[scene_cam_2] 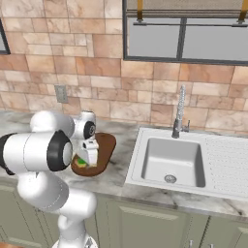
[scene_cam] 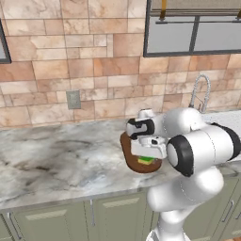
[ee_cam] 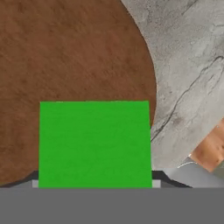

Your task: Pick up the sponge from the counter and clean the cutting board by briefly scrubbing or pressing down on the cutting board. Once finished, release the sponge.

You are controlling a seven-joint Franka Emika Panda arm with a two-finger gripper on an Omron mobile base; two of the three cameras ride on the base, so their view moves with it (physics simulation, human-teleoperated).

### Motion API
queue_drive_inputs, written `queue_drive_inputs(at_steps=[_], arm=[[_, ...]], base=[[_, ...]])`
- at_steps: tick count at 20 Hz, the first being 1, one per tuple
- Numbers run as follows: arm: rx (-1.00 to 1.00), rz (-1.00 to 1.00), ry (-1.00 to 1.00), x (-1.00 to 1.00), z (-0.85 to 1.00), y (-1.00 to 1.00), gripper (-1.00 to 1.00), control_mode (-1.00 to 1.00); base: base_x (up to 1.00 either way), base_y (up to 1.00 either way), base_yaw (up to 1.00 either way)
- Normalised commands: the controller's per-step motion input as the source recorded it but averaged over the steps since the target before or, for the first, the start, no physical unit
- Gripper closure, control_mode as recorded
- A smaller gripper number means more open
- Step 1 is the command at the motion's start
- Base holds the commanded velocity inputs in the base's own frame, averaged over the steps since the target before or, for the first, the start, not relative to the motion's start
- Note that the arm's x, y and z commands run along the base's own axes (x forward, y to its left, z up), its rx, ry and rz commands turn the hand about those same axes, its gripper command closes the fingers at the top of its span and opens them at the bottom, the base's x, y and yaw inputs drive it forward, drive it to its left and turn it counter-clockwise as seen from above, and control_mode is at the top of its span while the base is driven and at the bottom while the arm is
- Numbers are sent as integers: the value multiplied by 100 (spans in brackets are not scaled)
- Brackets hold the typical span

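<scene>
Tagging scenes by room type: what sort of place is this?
A kitchen, rendered. Signs: a marbled stone counter over cabinets, a white sink with a tap under a window, and a wooden cutting board with a green sponge on it.

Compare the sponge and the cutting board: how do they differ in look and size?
The sponge is bright green and square-cornered; the cutting board is dark reddish-brown wood with rounded ends. The sponge is much smaller than the cutting board and lies over it. Both are flat.
</scene>
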Motion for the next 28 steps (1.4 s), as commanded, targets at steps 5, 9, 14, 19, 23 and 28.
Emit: queue_drive_inputs(at_steps=[5,9,14,19,23,28], arm=[[0,0,45,-51,-51,28,100,-100],[0,0,22,0,-13,22,100,-100],[0,0,16,-9,-2,87,100,-100],[0,0,4,-9,0,100,100,-100],[0,-1,0,0,-6,64,100,-100],[-9,-8,-5,0,-40,30,100,-100]], base=[[0,0,0],[0,0,0],[0,0,0],[0,0,0],[0,0,0],[0,0,0]])
